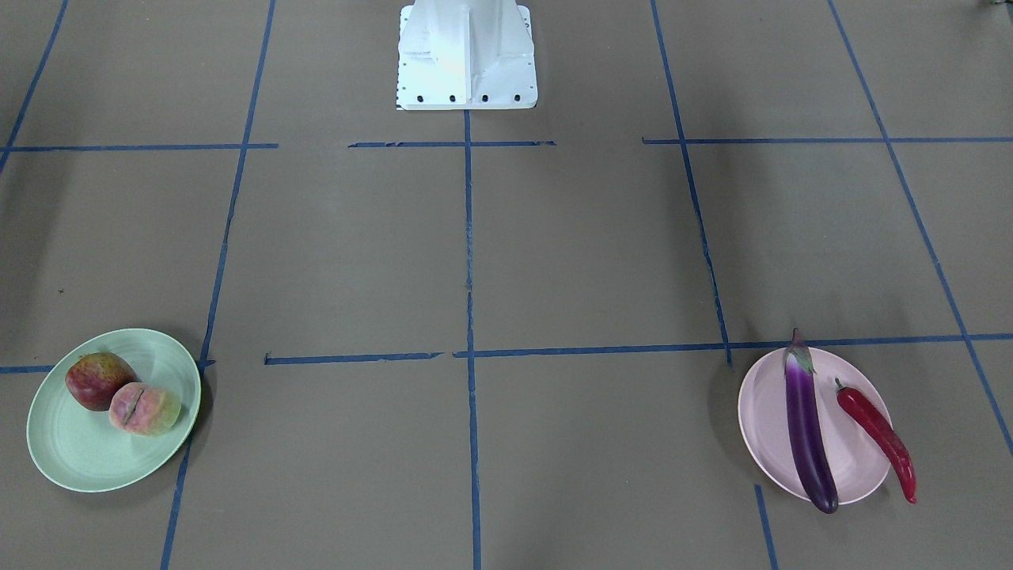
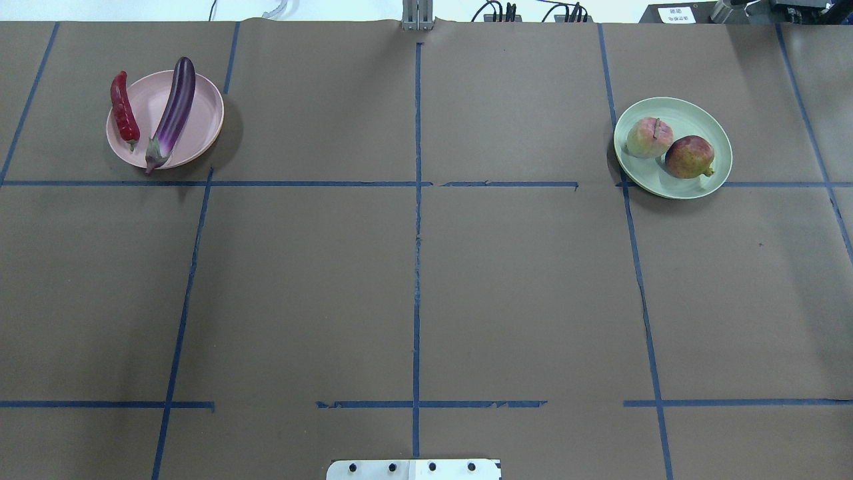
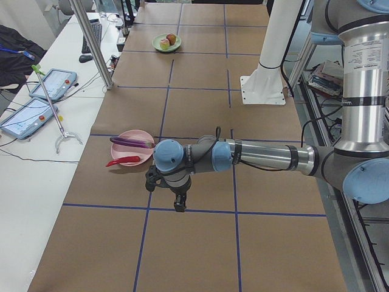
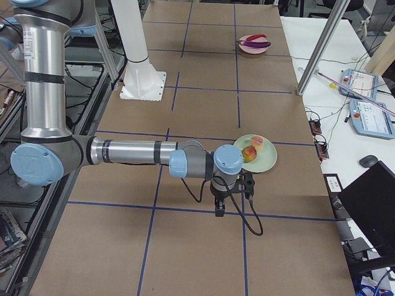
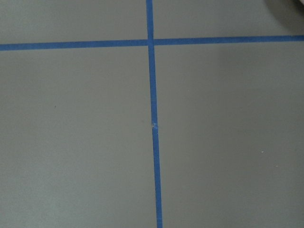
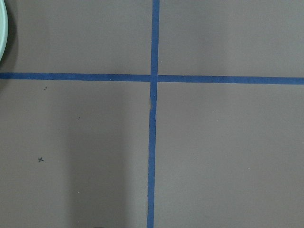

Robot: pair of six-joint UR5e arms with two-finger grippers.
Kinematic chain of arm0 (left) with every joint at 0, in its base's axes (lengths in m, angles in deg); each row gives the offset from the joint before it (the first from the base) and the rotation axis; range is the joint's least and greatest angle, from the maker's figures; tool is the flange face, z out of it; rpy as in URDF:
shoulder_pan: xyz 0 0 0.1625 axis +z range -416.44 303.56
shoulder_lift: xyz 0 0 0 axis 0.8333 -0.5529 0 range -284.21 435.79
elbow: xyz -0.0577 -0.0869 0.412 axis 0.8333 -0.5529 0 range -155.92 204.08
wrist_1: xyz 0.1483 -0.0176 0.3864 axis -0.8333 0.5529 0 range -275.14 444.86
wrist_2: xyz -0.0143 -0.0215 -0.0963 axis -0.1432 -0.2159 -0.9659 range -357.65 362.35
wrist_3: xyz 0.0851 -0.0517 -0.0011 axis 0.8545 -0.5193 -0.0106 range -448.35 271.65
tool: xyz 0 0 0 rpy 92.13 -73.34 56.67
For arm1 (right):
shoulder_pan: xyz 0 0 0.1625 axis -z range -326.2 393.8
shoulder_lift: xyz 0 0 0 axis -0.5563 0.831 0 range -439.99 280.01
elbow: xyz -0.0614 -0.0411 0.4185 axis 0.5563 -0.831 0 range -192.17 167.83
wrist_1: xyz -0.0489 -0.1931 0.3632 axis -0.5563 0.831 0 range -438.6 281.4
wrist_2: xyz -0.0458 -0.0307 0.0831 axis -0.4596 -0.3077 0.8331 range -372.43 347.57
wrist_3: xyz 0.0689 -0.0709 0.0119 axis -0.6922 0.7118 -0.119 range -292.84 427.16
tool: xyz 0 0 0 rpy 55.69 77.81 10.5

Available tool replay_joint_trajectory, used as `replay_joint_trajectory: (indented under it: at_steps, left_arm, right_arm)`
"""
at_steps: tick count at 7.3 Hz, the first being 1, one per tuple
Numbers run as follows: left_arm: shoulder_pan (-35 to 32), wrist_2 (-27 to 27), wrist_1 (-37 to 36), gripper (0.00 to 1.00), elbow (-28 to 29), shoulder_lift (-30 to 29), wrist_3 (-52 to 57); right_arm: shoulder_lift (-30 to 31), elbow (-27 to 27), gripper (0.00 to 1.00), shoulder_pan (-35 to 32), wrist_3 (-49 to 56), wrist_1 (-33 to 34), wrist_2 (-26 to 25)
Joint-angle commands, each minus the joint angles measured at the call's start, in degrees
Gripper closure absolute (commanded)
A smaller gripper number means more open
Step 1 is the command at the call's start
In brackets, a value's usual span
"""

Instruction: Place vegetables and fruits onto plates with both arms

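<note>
eggplant (image 2: 173,110), chili (image 2: 124,110) on left plate (image 2: 203,123) | apple (image 2: 690,157), peach (image 2: 645,137) on right plate (image 2: 693,113)

A glossy purple eggplant (image 1: 807,427) with greyish-green cap and a thin red chili (image 1: 874,423) showed against a matte pale pink plate (image 1: 764,412), a dark red apple (image 1: 96,380) and pink-yellow peach (image 1: 144,408) against a mint green plate (image 1: 87,455), over blue-lined brown table paper (image 1: 593,253).

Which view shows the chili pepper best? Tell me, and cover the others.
Exterior front-facing: the chili pepper is largest there, lying along the pink plate's rim, tip overhanging. Overhead shows it smaller; both side views show a small red sliver; wrist views miss it.
</note>
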Motion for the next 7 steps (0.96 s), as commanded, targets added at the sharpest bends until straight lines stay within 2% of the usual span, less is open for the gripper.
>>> replay_joint_trajectory:
  at_steps: [1,7]
  left_arm:
    - [0.03,3.2,1.24,0.0,0.69,0.82,-0.23]
    - [0.03,4.28,1.24,0.0,-0.45,0.73,-0.06]
  right_arm:
    - [0.08,0.05,0.0,-0.07,0.0,0.0,-0.01]
    - [0.35,0.13,0.0,0.02,0.0,-0.09,-0.01]
